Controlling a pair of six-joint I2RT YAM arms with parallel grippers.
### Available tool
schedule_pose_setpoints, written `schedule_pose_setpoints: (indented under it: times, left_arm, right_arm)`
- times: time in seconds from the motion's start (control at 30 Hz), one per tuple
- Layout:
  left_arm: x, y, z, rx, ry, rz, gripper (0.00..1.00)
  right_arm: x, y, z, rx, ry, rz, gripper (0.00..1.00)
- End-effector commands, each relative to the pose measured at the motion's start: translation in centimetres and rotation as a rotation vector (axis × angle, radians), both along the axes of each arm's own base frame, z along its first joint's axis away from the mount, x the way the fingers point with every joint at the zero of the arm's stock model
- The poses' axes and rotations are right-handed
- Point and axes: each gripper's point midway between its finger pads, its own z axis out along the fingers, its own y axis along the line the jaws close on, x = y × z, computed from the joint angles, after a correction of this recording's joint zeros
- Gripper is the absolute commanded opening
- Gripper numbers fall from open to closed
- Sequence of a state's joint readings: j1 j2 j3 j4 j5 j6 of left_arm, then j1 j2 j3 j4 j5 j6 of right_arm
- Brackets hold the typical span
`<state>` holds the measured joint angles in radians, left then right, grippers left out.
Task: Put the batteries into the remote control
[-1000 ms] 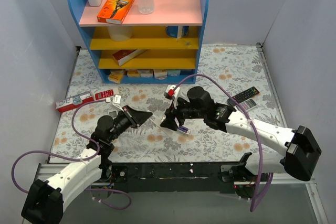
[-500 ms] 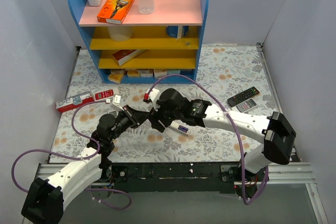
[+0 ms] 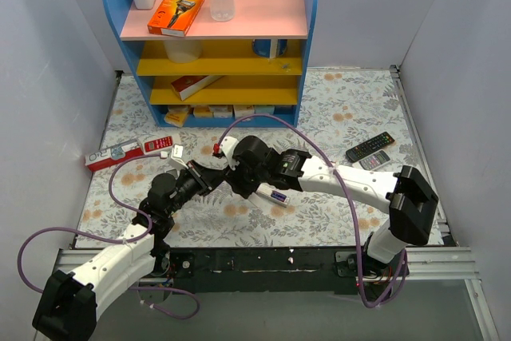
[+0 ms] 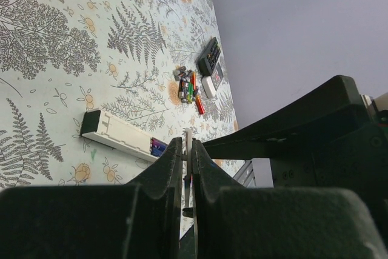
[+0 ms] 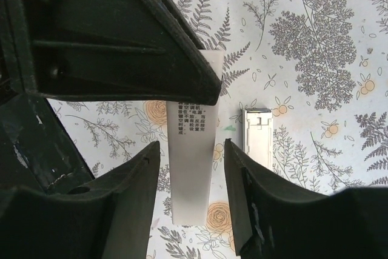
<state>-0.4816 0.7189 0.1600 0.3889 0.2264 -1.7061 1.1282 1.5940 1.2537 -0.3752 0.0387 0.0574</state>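
Right, I see the slim white bar-shaped remote control [image 3: 270,194] lying flat on the fern-printed tablecloth [image 3: 335,109] near mid-table, with a purple cell [image 4: 159,147] seated in its open bay. The loose mixed-colour cylindrical batteries [image 4: 188,89] cluster beside a black button remote [image 4: 210,56], well apart from it. My left gripper [image 4: 187,145] pinches a thin white printed cover plate [image 5: 191,180]. My right gripper [image 5: 191,147] stands spread on either side of that plate.
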Motion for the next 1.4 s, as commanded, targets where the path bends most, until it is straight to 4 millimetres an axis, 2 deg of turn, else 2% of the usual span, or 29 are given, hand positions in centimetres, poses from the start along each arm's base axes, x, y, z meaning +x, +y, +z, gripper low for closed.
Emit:
schedule_pose_setpoints:
  times: [0.0, 0.27, 0.67, 0.7, 0.83, 0.87, 0.93, 0.97, 1.03, 1.07, 1.1, 1.17, 1.2, 1.23, 1.3, 1.33, 1.37]
  left_arm:
    - [0.4, 0.0, 1.2, -0.016, -0.019, 0.012, 0.00]
    - [0.3, 0.0, 1.2, -0.019, -0.016, 0.008, 0.00]
    - [0.3, 0.0, 1.0, -0.015, -0.012, 0.013, 0.00]
    - [0.3, 0.0, 0.8, -0.013, -0.010, 0.014, 0.00]
    - [0.4, 0.1, 0.7, -0.009, -0.006, 0.020, 0.00]
    - [0.4, 0.1, 0.7, -0.007, -0.001, 0.017, 0.00]
    - [0.5, 0.2, 0.7, 0.001, -0.004, 0.024, 0.08]
    - [0.5, 0.2, 0.7, 0.008, -0.002, 0.025, 0.21]
    - [0.8, 0.5, 1.2, 0.027, -0.022, 0.041, 0.38]
    - [1.0, 0.7, 1.6, 0.041, -0.025, 0.053, 0.56]
    - [1.1, 0.9, 1.8, 0.053, -0.032, 0.064, 0.65]
    - [1.4, 1.7, 2.1, 0.108, -0.046, 0.102, 0.75]
    - [1.7, 2.1, 3.1, 0.118, -0.067, 0.123, 0.82]
    - [1.7, 2.6, 2.6, 0.170, -0.062, 0.135, 0.85]
    - [2.0, 3.6, 4.4, 0.199, -0.103, 0.184, 0.91]
    - [2.1, 4.5, 3.8, 0.256, -0.091, 0.216, 0.92]
    - [2.4, 5.5, 4.4, 0.280, -0.107, 0.265, 0.93]
  right_arm:
    - [0.4, 0.8, 1.1, 0.016, -0.011, -0.019, 0.53]
    - [0.3, 1.1, 0.7, -0.001, -0.011, -0.022, 0.46]
    - [0.4, 1.3, 1.1, -0.002, -0.017, -0.025, 0.47]
    - [0.4, 1.4, 1.0, -0.004, -0.017, -0.029, 0.44]
    - [0.5, 1.1, 1.0, -0.013, -0.025, -0.031, 0.20]
    - [0.4, 1.1, 0.9, -0.018, -0.022, -0.030, 0.19]
    - [0.4, 0.8, 0.8, -0.031, -0.025, -0.029, 0.16]
    - [0.4, 0.7, 0.7, -0.038, -0.028, -0.025, 0.15]
    - [0.3, 0.1, 0.3, -0.067, -0.033, -0.005, 0.13]
    - [0.2, -0.3, 0.0, -0.084, -0.034, 0.001, 0.13]
    - [0.0, -0.9, -0.3, -0.112, -0.042, 0.017, 0.12]
    - [0.1, -2.0, -1.2, -0.158, -0.049, 0.033, 0.12]
    - [0.0, -2.9, -1.7, -0.190, -0.045, 0.039, 0.12]
    - [0.2, -3.4, -2.0, -0.208, -0.053, 0.053, 0.12]
    - [0.4, -5.1, -3.1, -0.247, -0.039, 0.055, 0.12]
    - [0.4, -5.7, -3.5, -0.266, -0.042, 0.072, 0.12]
    - [0.7, -6.6, -4.0, -0.281, -0.036, 0.069, 0.13]
